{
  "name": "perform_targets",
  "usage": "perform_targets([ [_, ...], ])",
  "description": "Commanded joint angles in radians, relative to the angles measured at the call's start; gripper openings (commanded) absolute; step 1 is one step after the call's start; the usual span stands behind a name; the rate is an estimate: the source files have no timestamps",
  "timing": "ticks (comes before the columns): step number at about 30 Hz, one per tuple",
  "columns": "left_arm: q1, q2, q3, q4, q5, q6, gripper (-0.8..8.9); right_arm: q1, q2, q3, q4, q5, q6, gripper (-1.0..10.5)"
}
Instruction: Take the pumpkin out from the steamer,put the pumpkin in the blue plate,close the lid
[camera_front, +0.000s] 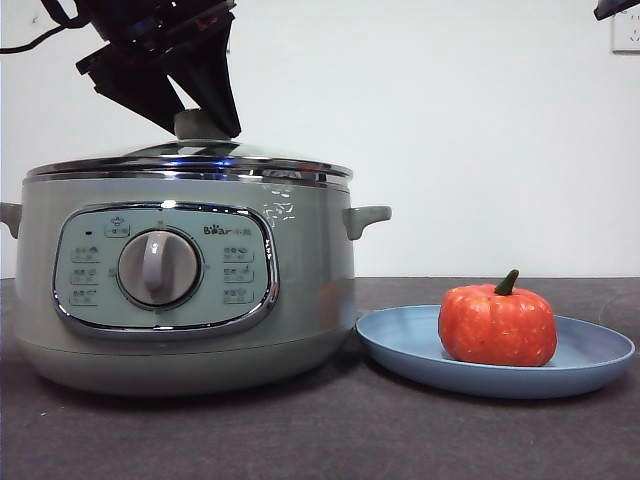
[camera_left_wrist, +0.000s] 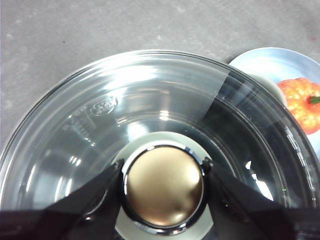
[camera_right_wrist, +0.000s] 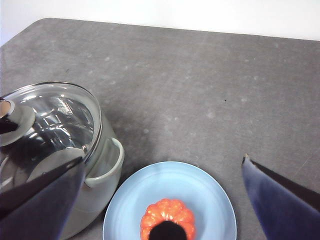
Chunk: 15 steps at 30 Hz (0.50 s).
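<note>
The steamer (camera_front: 185, 285) carries the word "Bear" on its front panel, just above and to the right of the grey dial (camera_front: 159, 267); the small markings on the buttons around the dial are too fine to read, and an embossed oval stamp on the glass in the left wrist view is likewise illegible. The lid (camera_front: 190, 160) sits on the steamer's rim, and the left tool (camera_left_wrist: 163, 172) comes down from above with its two jaws pressed against either side of the lid's knob (camera_left_wrist: 163, 186), clamped on it. The pumpkin (camera_front: 497, 324) rests in the blue plate (camera_front: 590, 360) on the tabletop (camera_right_wrist: 200, 90), beside the steamer and off to the side of the left tool. The right tool (camera_right_wrist: 162, 200) hangs above the plate with its jaws spread wide apart, the pumpkin directly beneath it. Both wrist views show the pumpkin's ribbed top from above; the front view alone shows the panel lettering.
</note>
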<state>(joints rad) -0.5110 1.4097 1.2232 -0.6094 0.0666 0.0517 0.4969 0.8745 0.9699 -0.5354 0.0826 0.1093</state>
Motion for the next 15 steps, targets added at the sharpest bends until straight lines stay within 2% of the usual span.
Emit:
perform_targets([
  [1,-0.001,0.008,-0.005,-0.031,-0.069,0.029,-0.09,0.000,0.000,-0.008,0.003,0.005,0.010,5.6],
  [12,-0.001,0.008,-0.005,-0.036,-0.060,0.029,0.08,0.000,0.001,-0.008,0.003,0.005,0.010,5.6],
  [13,-0.001,0.008,-0.005,-0.034,-0.060,0.029,0.44,0.000,0.001,-0.008,0.003,0.005,0.010,5.6],
  [14,-0.001,0.008,-0.005,-0.032,-0.060,0.029,1.20,0.000,0.001,-0.008,0.003,0.005,0.010,5.6],
  [15,0.000,0.008,-0.005,-0.026,-0.060,0.028,2.45,0.000,0.001,-0.008,0.003,0.005,0.010,5.6],
])
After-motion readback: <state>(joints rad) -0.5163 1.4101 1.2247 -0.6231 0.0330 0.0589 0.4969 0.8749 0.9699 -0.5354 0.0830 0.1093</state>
